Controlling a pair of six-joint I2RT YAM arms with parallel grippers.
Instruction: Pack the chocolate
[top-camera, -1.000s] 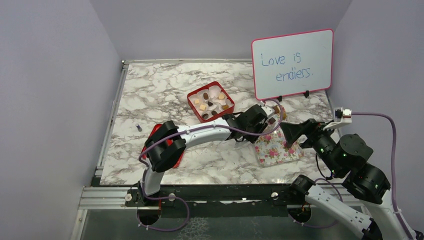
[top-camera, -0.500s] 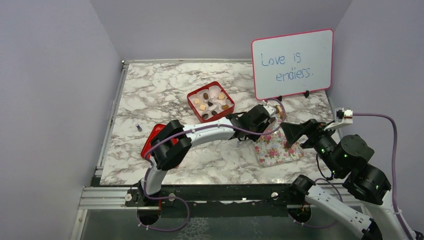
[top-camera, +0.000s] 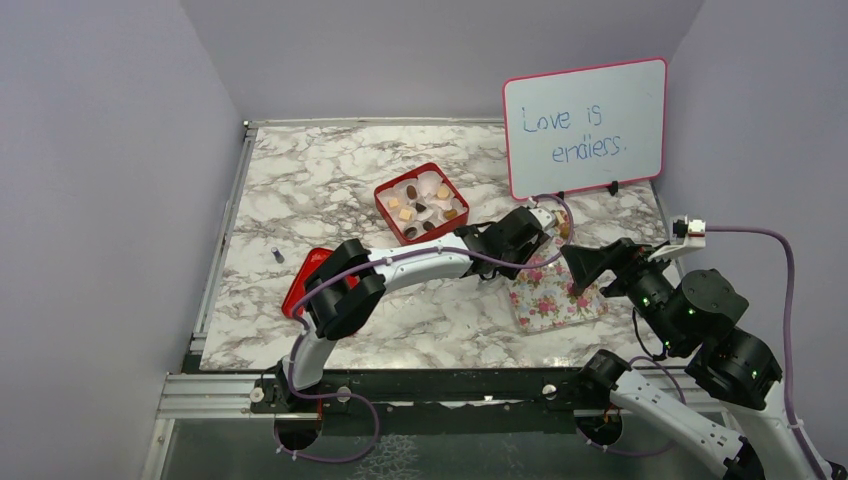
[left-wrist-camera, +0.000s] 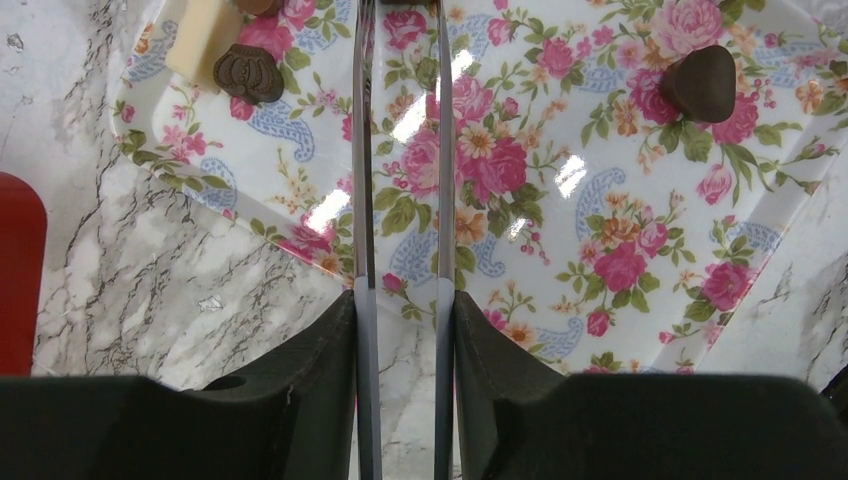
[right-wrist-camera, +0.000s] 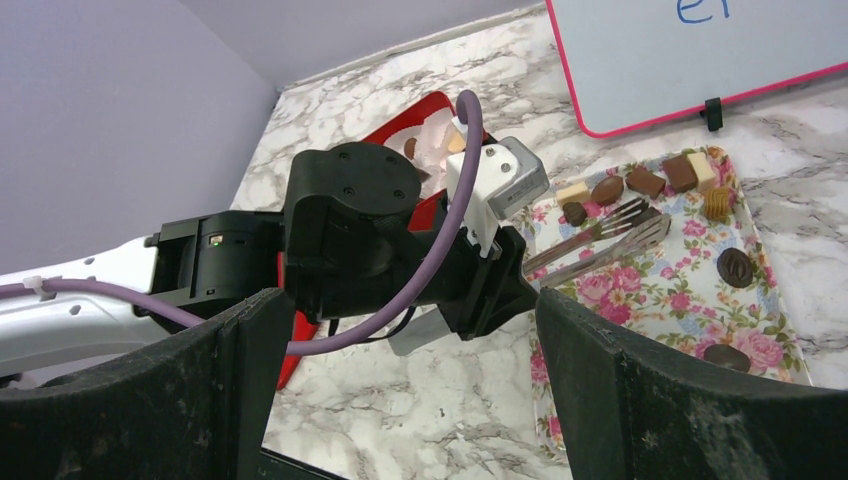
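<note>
Below, glossy floral tray — ridged dark chocolate, smooth cream slab.

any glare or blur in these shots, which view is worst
Left wrist: white glare spots on the glossy floral tray, its own fingers dark and soft up close. Right wrist: sharp on the tongs and chocolates, near fingers blurred black. Top external: even light, no glare, chocolates in the red box tiny.

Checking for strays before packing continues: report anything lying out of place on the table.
One small dark thing lies alone on the marble table, far left of the red box and the flowered tray. Too small to identify. Nothing else looks spilled.
</note>
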